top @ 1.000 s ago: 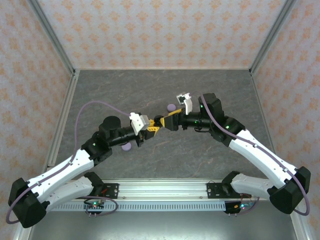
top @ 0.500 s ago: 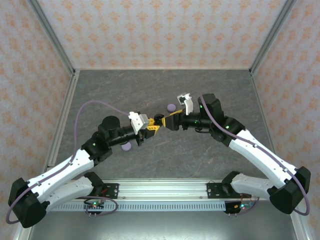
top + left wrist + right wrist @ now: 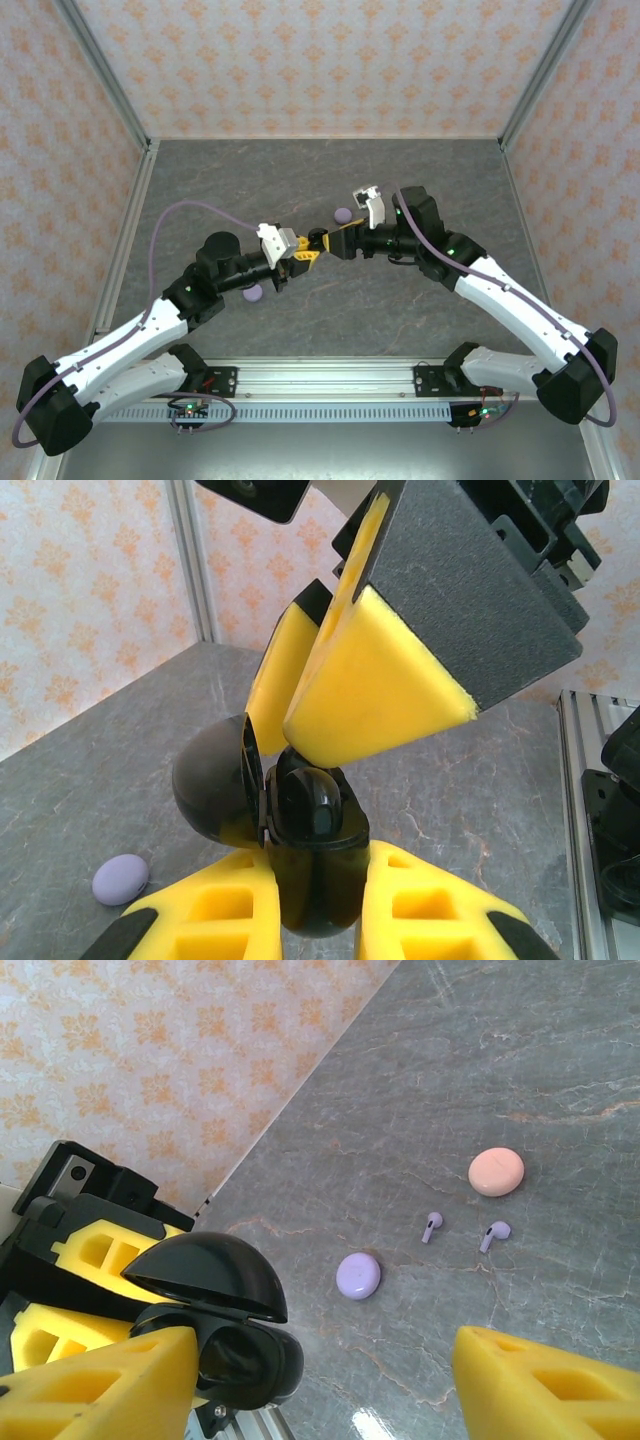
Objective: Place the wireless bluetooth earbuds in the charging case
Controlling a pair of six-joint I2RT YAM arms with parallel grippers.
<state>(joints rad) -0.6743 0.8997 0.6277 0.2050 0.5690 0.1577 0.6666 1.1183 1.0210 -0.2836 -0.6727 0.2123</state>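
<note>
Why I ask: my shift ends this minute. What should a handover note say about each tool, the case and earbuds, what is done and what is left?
Left tool: shut on the black charging case, lid open, raised off the table.
Right tool: open, holding nothing, poised at the case.
On the table: a lavender earbud and a second one lie loose, near a lavender oval piece and a peach one.
Done: case lifted and opened. Whether any bud already sits inside, I cannot tell.
Left: pick up the loose buds and seat them in a case.
</note>
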